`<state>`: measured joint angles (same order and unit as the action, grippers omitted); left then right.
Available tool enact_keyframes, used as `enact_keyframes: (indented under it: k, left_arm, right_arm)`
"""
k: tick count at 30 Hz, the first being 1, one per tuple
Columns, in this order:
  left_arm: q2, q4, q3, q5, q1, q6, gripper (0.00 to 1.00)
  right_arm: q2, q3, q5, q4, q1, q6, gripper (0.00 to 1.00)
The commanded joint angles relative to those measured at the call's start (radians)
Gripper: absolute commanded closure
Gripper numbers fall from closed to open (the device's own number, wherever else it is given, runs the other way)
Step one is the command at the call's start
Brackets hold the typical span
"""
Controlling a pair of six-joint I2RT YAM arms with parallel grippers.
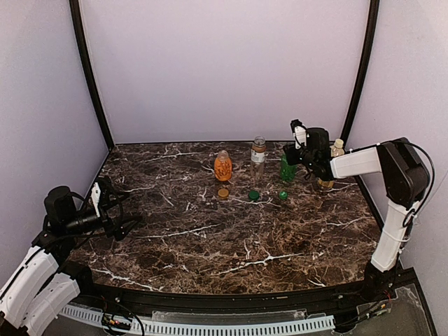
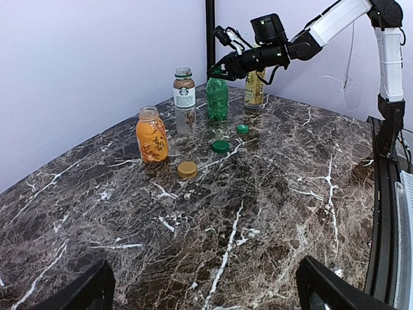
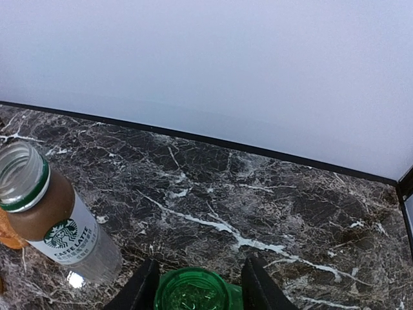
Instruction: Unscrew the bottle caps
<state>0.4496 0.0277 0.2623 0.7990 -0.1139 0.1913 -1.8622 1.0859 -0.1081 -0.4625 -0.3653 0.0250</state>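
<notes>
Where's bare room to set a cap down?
Free: the table's near half, from the three loose caps to the near edge, and back-left of the orange bottle. Crowded: back right, bottles around the right gripper.

Dark brown marble-patterned tabletop (image 1: 210,238), veined in white. Toward the far edge, four upright bottles in a loose row: orange bottle (image 1: 222,166) at left, then clear coffee bottle (image 1: 258,159) with open mouth, then green bottle (image 1: 287,170), likewise uncapped, and yellowish bottle (image 2: 254,93) farthest right, partly hidden. Just in front of the row, three loose caps lying flat and apart from one another: tan-gold cap (image 1: 222,192) before the orange bottle, dark green cap (image 1: 253,195) before the coffee bottle, bright green cap (image 1: 283,194) before the green bottle.
</notes>
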Motion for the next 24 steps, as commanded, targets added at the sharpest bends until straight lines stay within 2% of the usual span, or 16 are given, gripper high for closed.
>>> enact_keyframes:
  k: [1,6,8,9,13,16,20,22,24]
  left_arm:
    - [0.001,-0.007,-0.019,0.002,0.007,0.005,0.01]
    - [0.001,-0.003,-0.018,0.006,0.009,0.003,0.01]
    - [-0.001,-0.002,-0.018,0.006,0.009,0.002,0.01]
    - [-0.002,-0.002,-0.019,0.006,0.010,0.002,0.01]
    - [-0.002,0.000,-0.020,0.007,0.011,0.000,0.01]
    - [-0.004,0.001,-0.020,0.011,0.011,-0.001,0.01]
    - [-0.008,0.002,-0.020,0.014,0.012,0.000,0.01]
    - [-0.010,0.002,-0.020,0.015,0.012,-0.002,0.01]
    - [-0.014,0.002,-0.020,0.016,0.012,-0.003,0.01]
  right_arm:
    - [0.007,0.011,-0.007,0.027,0.005,0.004,0.44]
    - [0.023,0.035,-0.007,0.056,0.005,-0.016,0.24]
    - [0.036,0.047,-0.004,0.076,0.005,-0.019,0.06]
    - [0.044,0.055,-0.004,0.092,0.006,-0.018,0.02]
    - [0.091,0.116,0.001,0.179,0.006,-0.042,0.01]
    - [0.138,0.194,0.027,0.319,0.005,-0.055,0.01]
    - [0.180,0.361,0.145,0.618,0.005,-0.116,0.01]
    - [0.175,0.476,0.083,0.817,0.008,-0.115,0.01]
    - [0.169,0.577,-0.067,1.006,0.020,-0.082,0.01]
